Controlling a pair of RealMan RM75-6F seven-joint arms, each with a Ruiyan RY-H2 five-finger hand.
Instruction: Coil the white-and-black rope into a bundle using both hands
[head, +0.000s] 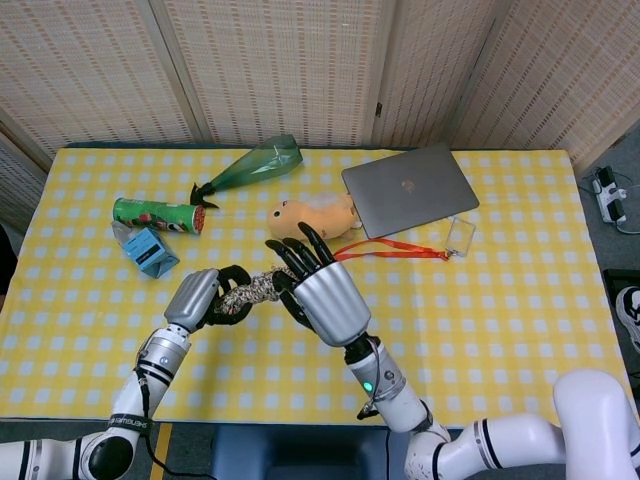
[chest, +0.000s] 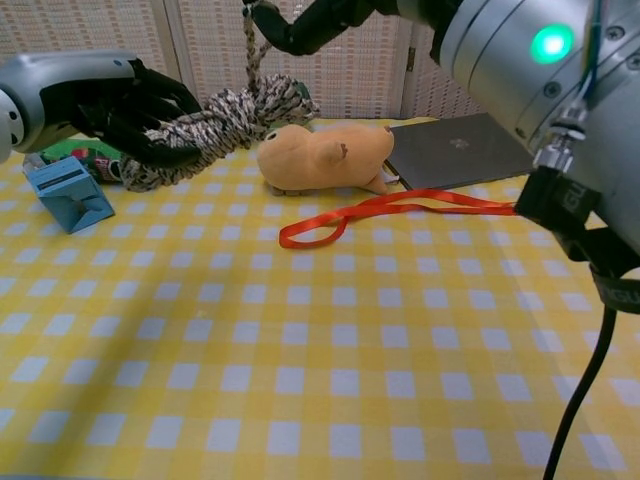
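Observation:
The white-and-black rope is gathered into a thick bundle held above the yellow checked table. My left hand grips the bundle's left end, its dark fingers wrapped around it. One loose strand rises straight up from the bundle's right end. My right hand is right beside that end, and its fingertips pinch the strand at the top edge of the chest view. Most of that hand's palm is out of that view.
A tan plush toy lies just behind the hands, beside a grey laptop. A red lanyard with a clear badge lies in front of them. Further left are a green bottle, a green can and a blue box.

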